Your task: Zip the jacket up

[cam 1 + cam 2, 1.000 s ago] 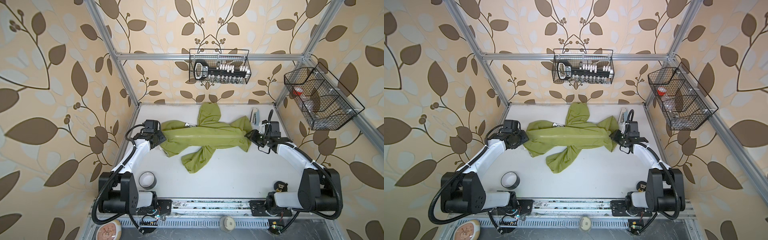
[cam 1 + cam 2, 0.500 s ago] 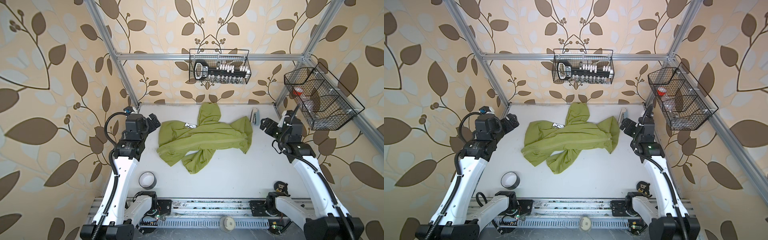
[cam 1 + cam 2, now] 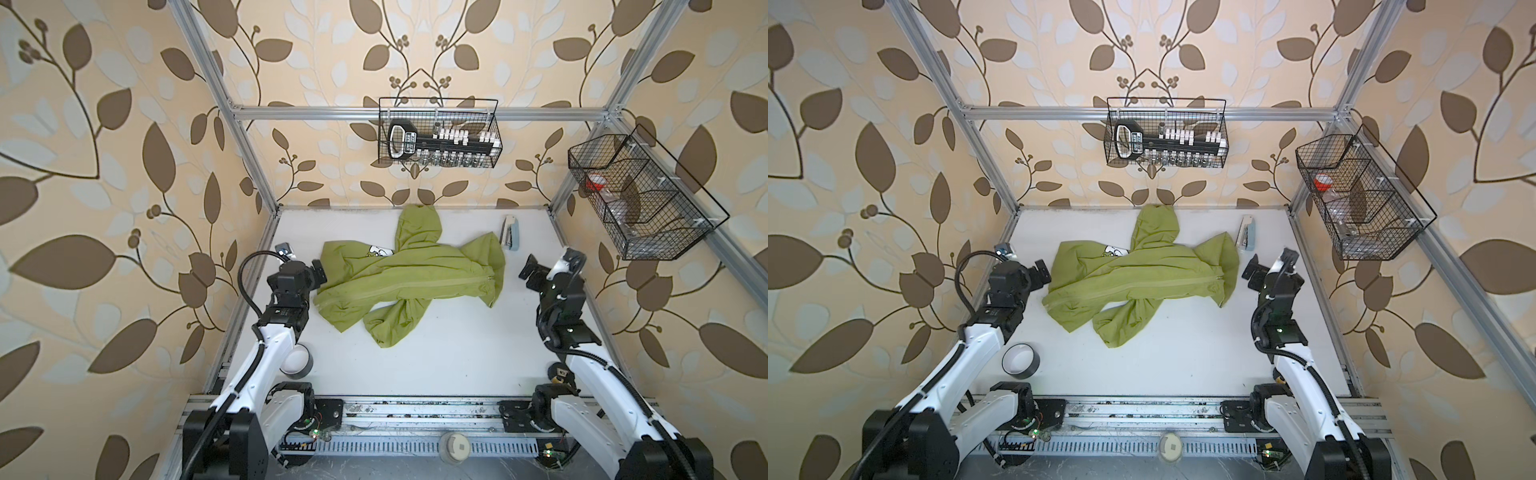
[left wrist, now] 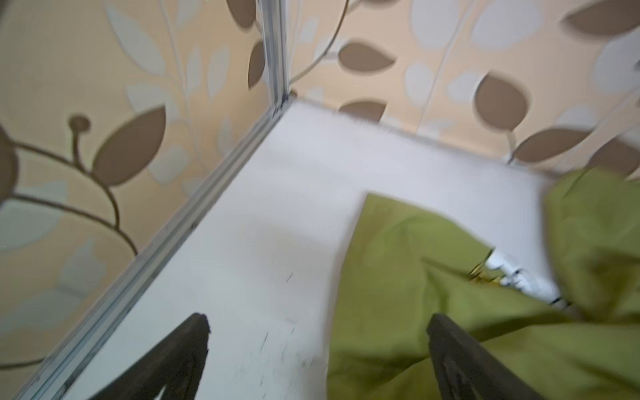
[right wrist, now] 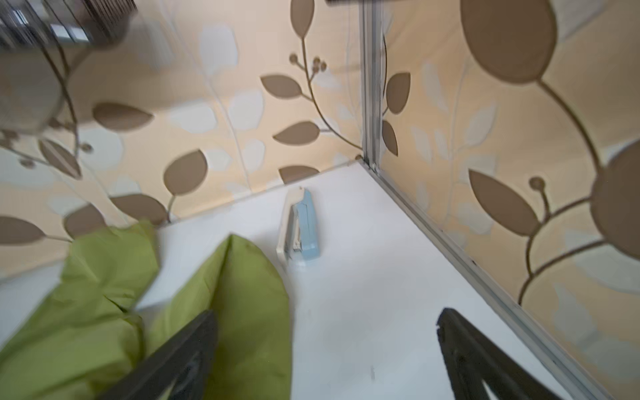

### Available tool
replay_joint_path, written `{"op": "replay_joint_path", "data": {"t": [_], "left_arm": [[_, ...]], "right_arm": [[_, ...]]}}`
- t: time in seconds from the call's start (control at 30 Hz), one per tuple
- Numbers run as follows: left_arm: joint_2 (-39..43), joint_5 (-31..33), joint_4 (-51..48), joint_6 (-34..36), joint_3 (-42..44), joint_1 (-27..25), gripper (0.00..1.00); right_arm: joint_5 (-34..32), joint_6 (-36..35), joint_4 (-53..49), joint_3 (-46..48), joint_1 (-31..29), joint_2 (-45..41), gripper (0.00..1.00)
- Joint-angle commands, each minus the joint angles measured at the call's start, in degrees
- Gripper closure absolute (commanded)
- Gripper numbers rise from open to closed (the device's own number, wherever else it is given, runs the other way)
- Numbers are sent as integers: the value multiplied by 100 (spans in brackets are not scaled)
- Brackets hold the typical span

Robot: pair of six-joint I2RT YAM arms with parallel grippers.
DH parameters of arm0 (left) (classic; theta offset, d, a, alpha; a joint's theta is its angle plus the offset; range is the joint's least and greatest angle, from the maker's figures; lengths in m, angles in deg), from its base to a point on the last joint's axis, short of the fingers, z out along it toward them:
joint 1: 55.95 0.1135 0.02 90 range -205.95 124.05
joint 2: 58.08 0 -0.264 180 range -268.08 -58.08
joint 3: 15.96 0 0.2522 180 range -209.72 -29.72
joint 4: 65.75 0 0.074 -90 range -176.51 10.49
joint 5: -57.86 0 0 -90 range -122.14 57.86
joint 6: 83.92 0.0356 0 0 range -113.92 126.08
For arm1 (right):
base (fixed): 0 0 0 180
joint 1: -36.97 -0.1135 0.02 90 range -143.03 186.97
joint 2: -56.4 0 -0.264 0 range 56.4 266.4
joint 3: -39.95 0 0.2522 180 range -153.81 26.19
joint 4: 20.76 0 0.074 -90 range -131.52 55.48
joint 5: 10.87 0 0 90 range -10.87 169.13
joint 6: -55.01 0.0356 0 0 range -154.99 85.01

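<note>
The left gripper [image 4: 317, 320] is seen with its jaws spread wide and nothing clamped between them. It is held above the white table [image 3: 457, 340], just off the left end of the jacket [image 3: 415, 278]. The right gripper [image 5: 325, 313] is likewise spread wide and empty; in both top views it is raised clear of the jacket's right end, with bare table between.

The jacket is laid across the middle of the table toward the back, its front edges drawn together along a line running left to right. One sleeve is thrown forward toward the rail, and the other is pointed at the back wall. A white print [image 3: 376, 250] is partly shown near the upper left fold.

A pale blue stapler [image 5: 301, 228] is set beside the jacket's right end near the back corner. A roll of tape [image 3: 1020, 360] lies by the left arm.
</note>
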Motion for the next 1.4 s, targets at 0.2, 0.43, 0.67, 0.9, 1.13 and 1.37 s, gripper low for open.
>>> {"op": "replay_joint_path", "data": {"t": [0.2,0.43,0.67,0.9,1.13,1.37], "left_arm": [[-1275,-41,3495,340,1085,75,1],[-2482,-285,4788,531,1207,41,1],[-2545,-193,3751,453,694,48,1],[-2547,-176,3727,449,690,38,1],[-2547,-180,3723,448,685,36,1],[-2543,-171,3725,457,695,36,1]], "right_arm": [[-261,-582,3262,1163,-171,1335,0],[852,-884,4234,1127,-32,2499,0],[709,-776,4539,1245,56,2614,0],[684,-836,4488,1238,-16,2580,0],[716,-902,4430,1147,-73,2652,0],[800,-912,4429,1202,-36,2590,0]]}}
